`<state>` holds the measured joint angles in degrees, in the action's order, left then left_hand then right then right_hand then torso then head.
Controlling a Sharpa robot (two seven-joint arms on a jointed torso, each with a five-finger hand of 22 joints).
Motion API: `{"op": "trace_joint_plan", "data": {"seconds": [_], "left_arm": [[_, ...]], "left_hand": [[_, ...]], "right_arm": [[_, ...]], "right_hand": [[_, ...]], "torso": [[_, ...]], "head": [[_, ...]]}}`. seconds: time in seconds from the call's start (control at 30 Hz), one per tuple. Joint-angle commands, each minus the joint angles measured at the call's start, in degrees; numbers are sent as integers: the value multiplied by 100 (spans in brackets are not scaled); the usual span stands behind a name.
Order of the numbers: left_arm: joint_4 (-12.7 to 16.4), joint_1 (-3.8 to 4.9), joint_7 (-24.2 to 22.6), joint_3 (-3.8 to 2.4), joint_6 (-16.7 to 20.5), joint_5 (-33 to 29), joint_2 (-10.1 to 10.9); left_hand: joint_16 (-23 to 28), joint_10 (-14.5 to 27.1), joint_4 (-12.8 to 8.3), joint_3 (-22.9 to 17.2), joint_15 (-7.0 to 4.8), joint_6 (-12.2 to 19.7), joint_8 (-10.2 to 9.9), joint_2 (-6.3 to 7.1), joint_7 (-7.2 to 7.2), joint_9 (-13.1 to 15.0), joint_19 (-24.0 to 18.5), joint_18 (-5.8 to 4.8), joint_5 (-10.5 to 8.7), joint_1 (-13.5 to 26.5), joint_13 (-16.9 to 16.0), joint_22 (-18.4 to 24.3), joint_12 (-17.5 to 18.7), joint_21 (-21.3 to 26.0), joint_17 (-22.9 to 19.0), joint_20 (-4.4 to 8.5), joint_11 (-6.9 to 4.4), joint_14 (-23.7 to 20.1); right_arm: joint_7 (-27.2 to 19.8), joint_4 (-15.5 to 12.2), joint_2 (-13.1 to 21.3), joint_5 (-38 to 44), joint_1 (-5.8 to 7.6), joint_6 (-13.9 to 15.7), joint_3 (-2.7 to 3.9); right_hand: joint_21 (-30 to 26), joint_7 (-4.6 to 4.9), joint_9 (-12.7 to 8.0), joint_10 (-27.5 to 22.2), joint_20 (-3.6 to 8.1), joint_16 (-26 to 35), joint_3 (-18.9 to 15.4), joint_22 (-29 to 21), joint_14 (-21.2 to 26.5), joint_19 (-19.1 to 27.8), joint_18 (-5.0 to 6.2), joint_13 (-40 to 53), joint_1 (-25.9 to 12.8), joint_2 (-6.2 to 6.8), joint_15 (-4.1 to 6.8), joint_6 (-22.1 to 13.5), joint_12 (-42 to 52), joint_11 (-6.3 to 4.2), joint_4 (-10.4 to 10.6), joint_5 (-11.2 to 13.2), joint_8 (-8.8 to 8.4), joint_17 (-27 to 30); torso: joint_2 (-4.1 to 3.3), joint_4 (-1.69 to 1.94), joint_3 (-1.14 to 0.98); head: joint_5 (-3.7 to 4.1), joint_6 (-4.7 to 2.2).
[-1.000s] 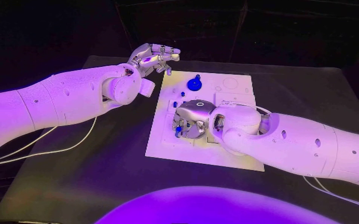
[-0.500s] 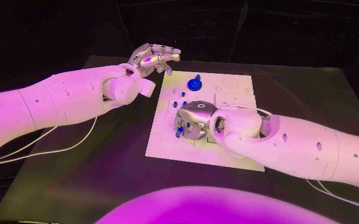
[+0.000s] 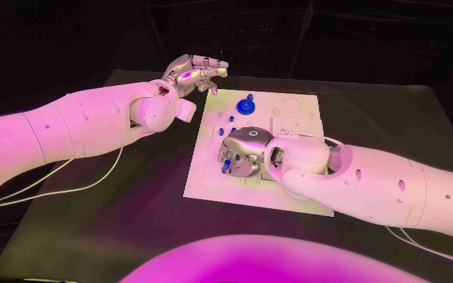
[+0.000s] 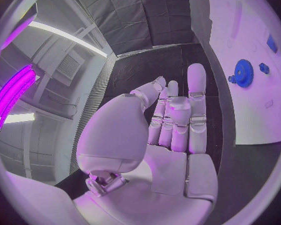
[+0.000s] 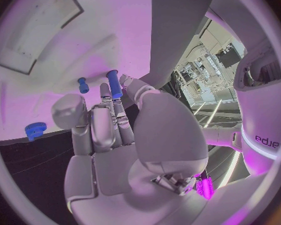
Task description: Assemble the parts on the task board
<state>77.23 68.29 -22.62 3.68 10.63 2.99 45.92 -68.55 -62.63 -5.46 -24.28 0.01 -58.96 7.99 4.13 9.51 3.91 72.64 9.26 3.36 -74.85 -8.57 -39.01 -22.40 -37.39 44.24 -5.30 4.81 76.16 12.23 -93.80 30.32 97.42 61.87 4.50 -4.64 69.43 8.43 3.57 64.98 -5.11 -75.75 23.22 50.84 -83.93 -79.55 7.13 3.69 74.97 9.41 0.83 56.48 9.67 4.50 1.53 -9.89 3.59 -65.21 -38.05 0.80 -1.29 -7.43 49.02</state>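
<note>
The white task board (image 3: pixel 211 185) lies in the middle of the table. A blue gear (image 3: pixel 245 106) stands on its far part, with small blue pegs (image 3: pixel 220 131) nearby. My right hand (image 3: pixel 243 152) is low over the board's left-middle, fingers pointing down. It pinches a blue peg (image 5: pixel 114 84) between thumb and fingertips, the peg's far end at the board surface (image 5: pixel 65 45). A second small peg (image 5: pixel 83 85) and the gear (image 5: pixel 34 130) sit beside it. My left hand (image 3: pixel 194 73) is raised beyond the board's far left corner, fingers (image 4: pixel 195 92) partly curled and holding nothing.
A white cable (image 3: pixel 66 190) trails over the black table (image 3: pixel 113 230) on the left. In the left wrist view the gear (image 4: pixel 243 73) and a blue peg (image 4: pixel 263 68) show on the board (image 4: pixel 253 115). A recessed rectangle (image 5: pixel 40 25) marks the board near my right hand.
My right hand has stayed over the board with the blue peg still in its fingers. The left hand has stayed where it was.
</note>
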Motion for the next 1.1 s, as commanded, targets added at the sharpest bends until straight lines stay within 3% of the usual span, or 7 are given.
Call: {"op": "trace_joint_plan", "data": {"seconds": [0.03,0.6,1.1], "left_arm": [[-1,7,-2,-1,-87,-5,-3],[-21,7,15,-1,-107,-5,-8],[-31,7,20,0,-112,-5,-7]], "left_hand": [[31,18,8,33,-3,35,23,-38,-4,-3,2,114,5,11,-6,6,-15,23,-4,-30,-2,-34],[31,18,8,33,-3,35,23,-38,-4,-3,2,114,5,11,-6,6,-15,23,-4,-30,-2,-34],[31,18,8,33,-3,35,23,-38,-4,-3,2,114,5,11,-6,6,-15,23,-4,-30,-2,-34]], "right_arm": [[-93,-3,-5,-38,7,98,1],[-170,-95,66,-144,6,207,1],[-152,-175,151,-204,6,257,0]], "right_hand": [[-20,-5,5,-19,-17,-18,-51,9,-171,3,-50,11,-31,9,-25,-77,-25,-9,-4,-32,-13,-1],[-2,-17,21,61,-2,-27,-95,41,-173,-7,-54,25,3,-31,-5,-107,28,-34,-13,-71,12,-9],[-13,-19,26,57,2,-18,-120,20,-169,-1,-51,21,10,-16,-2,-101,27,-33,-22,-88,17,9]], "torso": [[2,2,0],[-4,-4,-9],[0,-5,-2]], "head": [[3,2],[12,7],[23,15]]}}
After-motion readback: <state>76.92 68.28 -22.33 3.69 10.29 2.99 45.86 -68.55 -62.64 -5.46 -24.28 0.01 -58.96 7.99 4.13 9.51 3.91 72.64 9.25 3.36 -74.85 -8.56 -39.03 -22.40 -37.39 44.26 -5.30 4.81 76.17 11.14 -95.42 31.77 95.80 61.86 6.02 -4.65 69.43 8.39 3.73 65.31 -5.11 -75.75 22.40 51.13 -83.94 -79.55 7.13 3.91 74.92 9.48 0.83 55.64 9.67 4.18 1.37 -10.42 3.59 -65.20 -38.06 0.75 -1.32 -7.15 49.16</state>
